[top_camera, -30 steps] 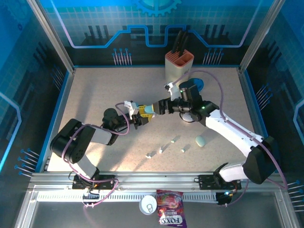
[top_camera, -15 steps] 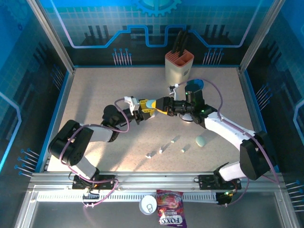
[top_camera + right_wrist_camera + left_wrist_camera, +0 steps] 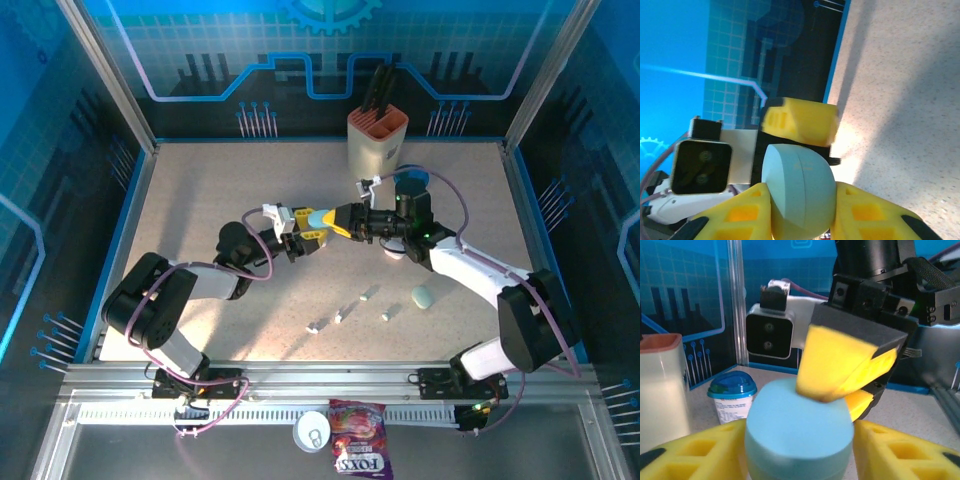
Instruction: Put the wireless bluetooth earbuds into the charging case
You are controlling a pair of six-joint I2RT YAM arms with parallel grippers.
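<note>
Where the two arms meet above the middle of the table [image 3: 200, 190], a pale blue case [image 3: 318, 216] is held off the surface between both grippers. The case is clamped by the right gripper [image 3: 800, 215]. In the right wrist view its rounded body is seen pressed against both yellow fingers, and in the left wrist view the same fingers are seen pinched over its upper right edge. The left gripper [image 3: 800, 455] is set around the case from the opposite side, with a yellow finger close at either flank. Whether the case is gripped by it or merely flanked cannot be told. The lid of the case is seen closed, with a seam line showing across the body in the right wrist view.

Four small white earbuds [image 3: 368, 294] are scattered on the table nearer the arm bases. They are well apart from the case and from both grippers, and are touched by nothing. A second case [image 3: 423, 296], pale green, is laid just to their right. At the far edge a knife block [image 3: 377, 138] is stood upright. A blue-lidded cup [image 3: 410, 180] is placed beside it on the right, partly hidden by the right arm.
</note>
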